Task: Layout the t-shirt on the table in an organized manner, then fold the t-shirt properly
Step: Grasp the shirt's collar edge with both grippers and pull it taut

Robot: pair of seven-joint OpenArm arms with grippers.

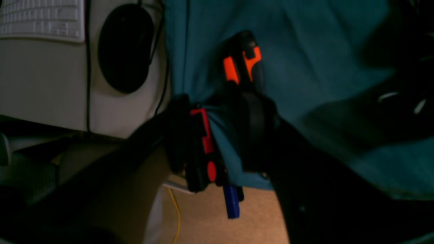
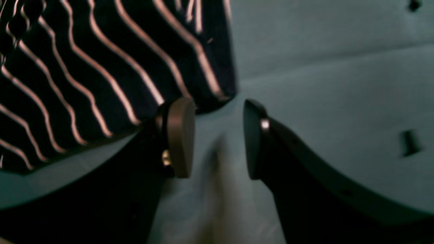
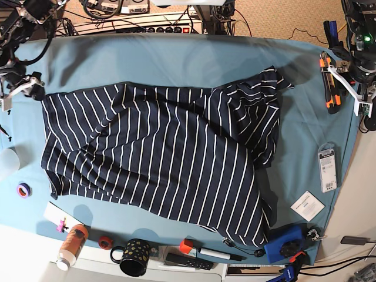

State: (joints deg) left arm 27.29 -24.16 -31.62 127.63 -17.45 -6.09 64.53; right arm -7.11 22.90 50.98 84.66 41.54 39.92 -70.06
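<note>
Right gripper [image 2: 218, 139] jaws gape empty at lower centre; 1 navy white-striped fabric t-shirt [image 3: 158, 158] covers the teal cloth worktop [image 3: 176, 56]; left jaws' state unclear.

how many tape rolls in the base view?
2. A purple roll lies at the table's left side in the base view, beside the shirt. A red roll sits at the near edge, between the orange bottle and black mug. The shirt may hide others.
</note>
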